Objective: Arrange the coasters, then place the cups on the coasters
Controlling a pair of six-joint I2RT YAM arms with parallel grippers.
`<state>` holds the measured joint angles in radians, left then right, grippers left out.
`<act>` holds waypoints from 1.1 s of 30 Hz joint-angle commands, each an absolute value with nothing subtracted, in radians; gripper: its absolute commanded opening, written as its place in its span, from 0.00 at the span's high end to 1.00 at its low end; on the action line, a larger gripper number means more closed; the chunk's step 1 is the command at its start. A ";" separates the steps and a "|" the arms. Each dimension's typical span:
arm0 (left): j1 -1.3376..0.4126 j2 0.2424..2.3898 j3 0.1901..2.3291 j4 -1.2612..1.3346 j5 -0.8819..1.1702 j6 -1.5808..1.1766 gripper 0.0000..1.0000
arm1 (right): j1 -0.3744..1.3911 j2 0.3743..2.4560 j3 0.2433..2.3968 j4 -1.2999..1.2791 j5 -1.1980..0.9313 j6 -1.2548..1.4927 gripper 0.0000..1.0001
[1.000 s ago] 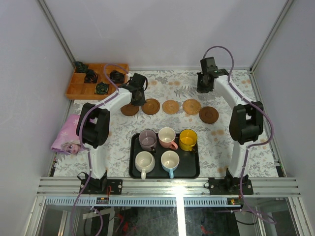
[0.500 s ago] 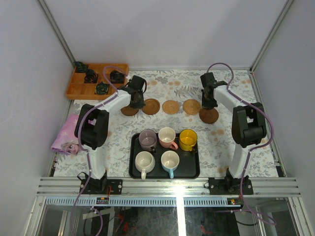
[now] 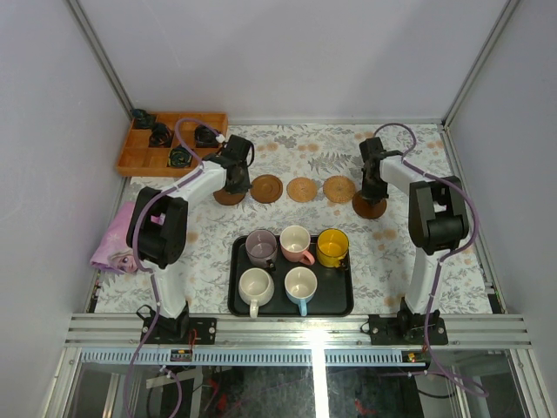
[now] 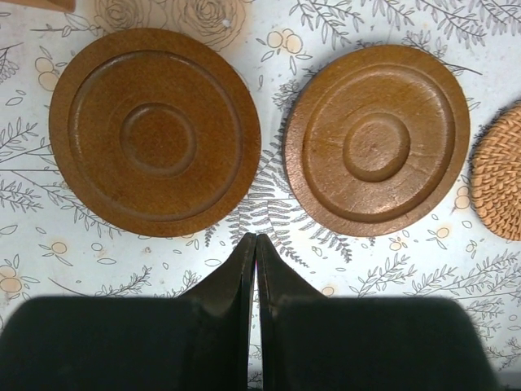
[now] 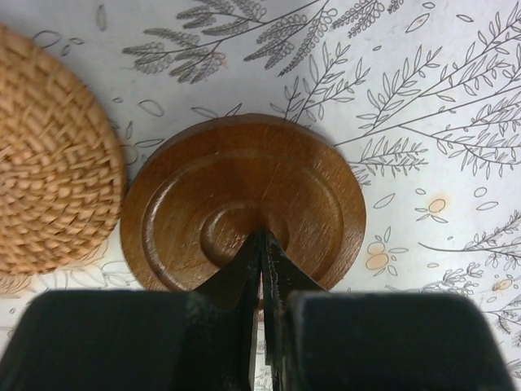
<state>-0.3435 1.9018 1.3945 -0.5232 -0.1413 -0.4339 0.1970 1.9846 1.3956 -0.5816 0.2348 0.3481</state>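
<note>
Pale walls (image 3: 287, 61) enclose a leaf-printed bench (image 3: 418, 252); smooth ringed wooden coasters (image 4: 155, 130) beside a woven coaster (image 5: 49, 155); left fingers (image 4: 232, 285) and right fingers (image 5: 244, 281) clenched, empty.

Your left gripper (image 4: 256, 239) is closed, fingers pressed tip to tip and pointing down at a slant. Your right gripper (image 5: 262, 236) is pinched together too, aimed down. The left arm (image 3: 196, 183) and right arm (image 3: 400, 170) both reach forward.

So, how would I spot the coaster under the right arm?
Beyond the black tray, five coasters cross the table. Take the rightmost coaster, under the right gripper: dark ringed wood beside a woven one, set nearer the tray than the others.
</note>
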 commanded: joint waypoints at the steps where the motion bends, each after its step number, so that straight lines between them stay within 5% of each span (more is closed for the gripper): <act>1: -0.330 1.876 1.383 -0.492 -0.166 -0.454 1.00 | 0.162 2.021 1.415 -0.550 0.223 0.360 0.97; 18: -0.311 1.887 1.379 -0.500 -0.187 -0.455 1.00 | 0.076 2.188 1.663 -0.587 0.148 0.351 0.99; 33: -0.268 1.945 1.403 -0.482 -0.226 -0.451 1.00 | 0.077 2.078 1.624 -0.575 0.089 0.355 1.00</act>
